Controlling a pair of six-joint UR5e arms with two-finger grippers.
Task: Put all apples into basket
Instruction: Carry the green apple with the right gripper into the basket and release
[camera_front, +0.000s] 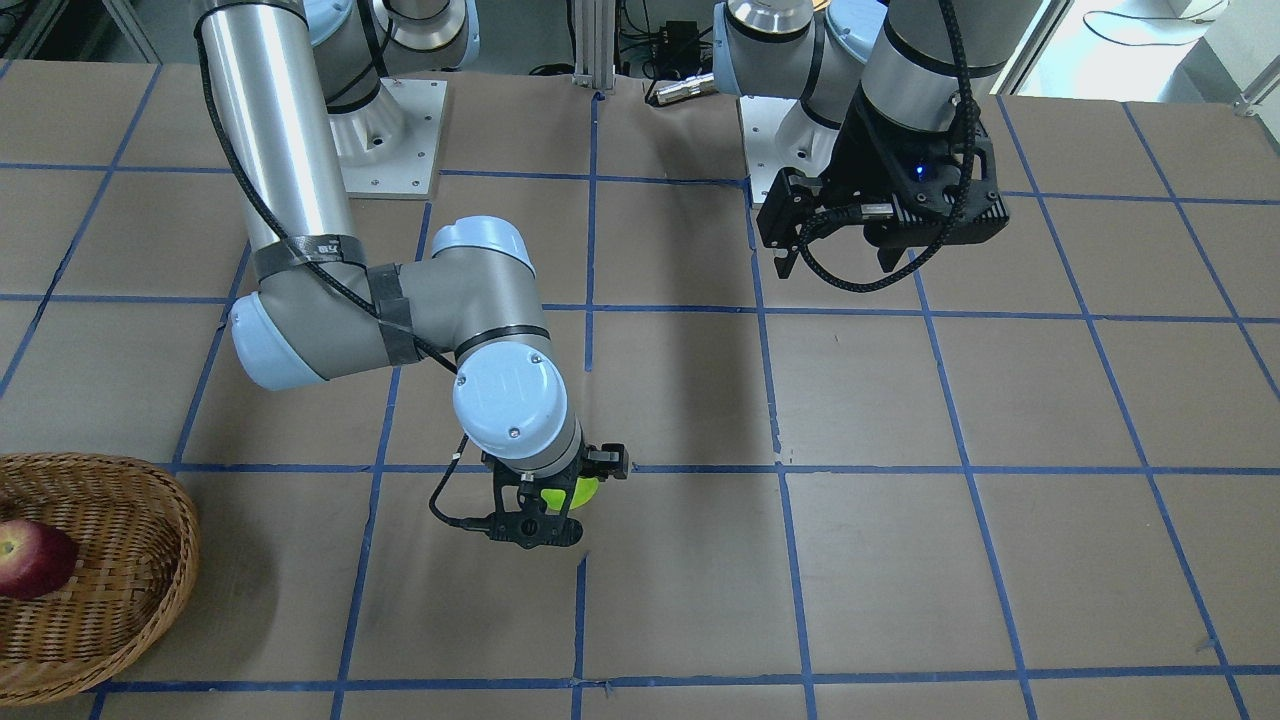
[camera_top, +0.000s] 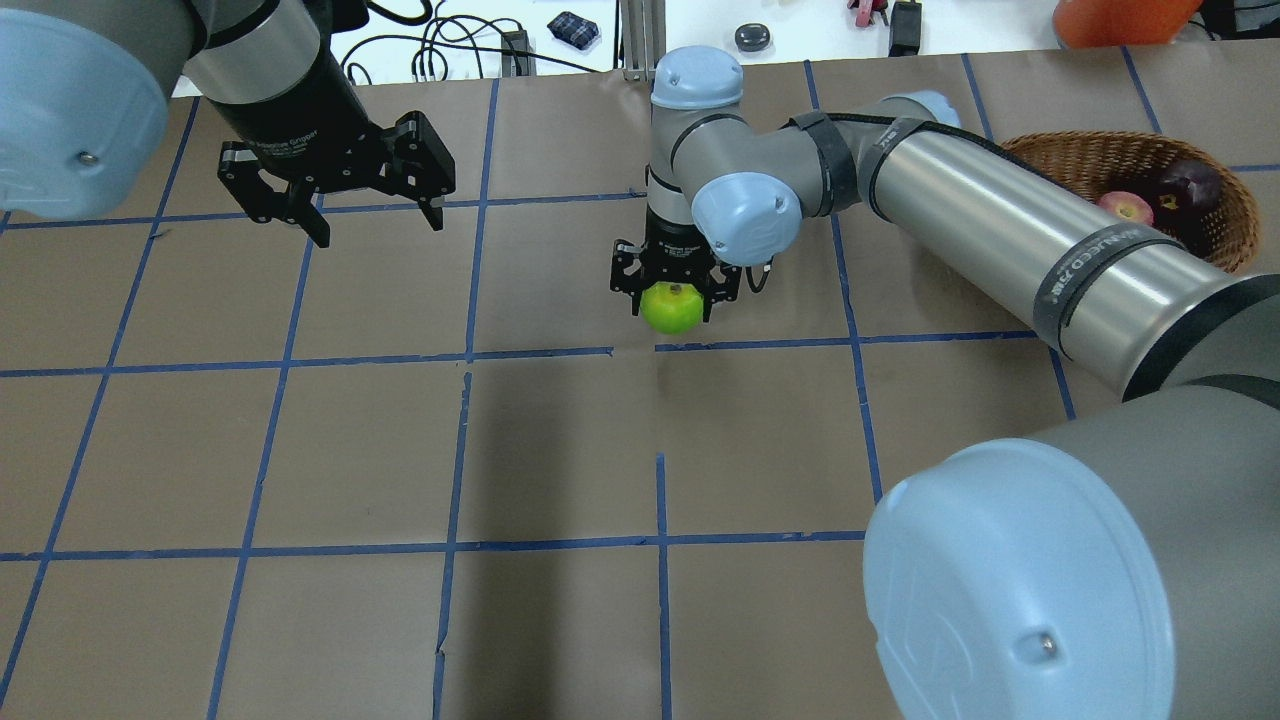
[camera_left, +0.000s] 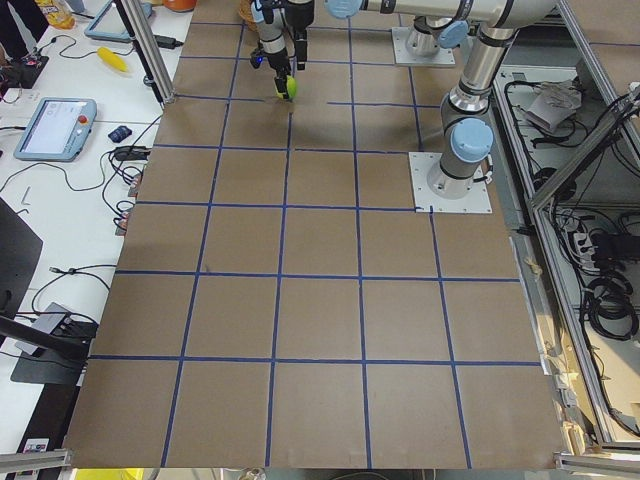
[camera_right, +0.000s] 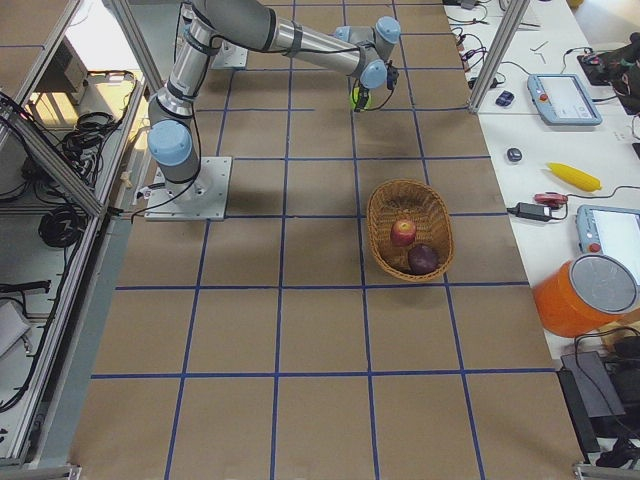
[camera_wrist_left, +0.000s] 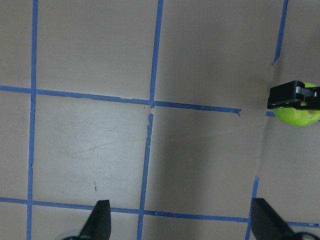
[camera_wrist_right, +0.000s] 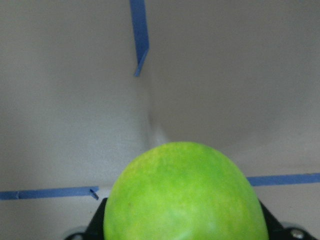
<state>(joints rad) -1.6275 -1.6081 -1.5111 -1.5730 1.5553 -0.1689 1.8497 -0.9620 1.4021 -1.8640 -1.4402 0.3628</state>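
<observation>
My right gripper (camera_top: 673, 300) is clamped on the green apple (camera_top: 672, 310), one finger on either side of it and the wrist pointing straight down from above. The right wrist view confirms it: the apple fills the lower middle of that picture, sitting squarely between the dark finger bases. I cannot tell whether the fruit is touching the bench (camera_top: 300, 450) or held just off it. It sits near the middle of the bench, just on the far side of a blue tape line (camera_top: 760, 344) in the overhead view. The basket (camera_top: 1240, 215) is well apart from it, off toward my right end of the bench. Inside the basket lie the red apple (camera_top: 1125, 207) and the maroon apple (camera_top: 1187, 190), just beside each other. My left gripper (camera_top: 378, 228) hangs over the bench on the left side with its fingers spread wide and nothing between them. In its wrist view I see only brown surface and tape between the two fingertips, with the green apple at the right edge.
</observation>
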